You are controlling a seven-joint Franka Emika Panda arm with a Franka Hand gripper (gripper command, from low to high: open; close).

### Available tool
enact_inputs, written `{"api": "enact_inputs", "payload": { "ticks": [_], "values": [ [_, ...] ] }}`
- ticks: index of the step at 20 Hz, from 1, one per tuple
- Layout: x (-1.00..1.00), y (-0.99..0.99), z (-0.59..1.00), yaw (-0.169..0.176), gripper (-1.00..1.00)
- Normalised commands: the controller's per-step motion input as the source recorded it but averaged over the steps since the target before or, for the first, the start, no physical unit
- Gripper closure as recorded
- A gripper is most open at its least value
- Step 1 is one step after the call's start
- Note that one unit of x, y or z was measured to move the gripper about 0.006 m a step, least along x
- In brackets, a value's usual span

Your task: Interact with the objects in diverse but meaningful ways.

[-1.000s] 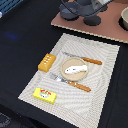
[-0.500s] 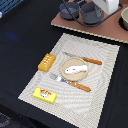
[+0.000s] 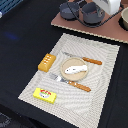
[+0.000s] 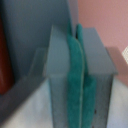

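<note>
A white fish [image 3: 76,68] lies on a tan plate [image 3: 67,75] in the middle of a striped placemat [image 3: 100,100]. An orange-handled knife [image 3: 85,59] lies on the plate's far side and an orange-handled fork [image 3: 72,83] on its near side. An orange bread loaf [image 3: 46,62] and a yellow red-labelled block [image 3: 45,94] lie toward the exterior view's left. Two grey pots [image 3: 69,9] [image 3: 93,13] stand on a brown board. My gripper [image 4: 74,35] is part open; its white body [image 3: 108,6] is beside the pots. A red-brown shape [image 4: 4,55] may be the sausage.
The brown board [image 3: 100,31] lies beyond the placemat on a black table. A bowl [image 3: 124,19] stands on the board at the exterior view's right edge.
</note>
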Motion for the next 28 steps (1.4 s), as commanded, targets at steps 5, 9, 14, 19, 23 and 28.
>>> {"api": "enact_inputs", "payload": {
  "ticks": [5, 9, 14, 19, 23, 28],
  "values": [
    [0.39, 0.18, 0.28, 0.019, 1.00],
    [0.60, 0.09, 0.23, 0.000, 1.00],
    [0.62, 0.06, 0.21, 0.000, 1.00],
    [0.55, 0.16, 0.05, 0.000, 1.00],
    [0.43, 0.24, -0.03, 0.000, 1.00],
    [0.36, 0.35, -0.05, 0.000, 1.00]
  ]
}}
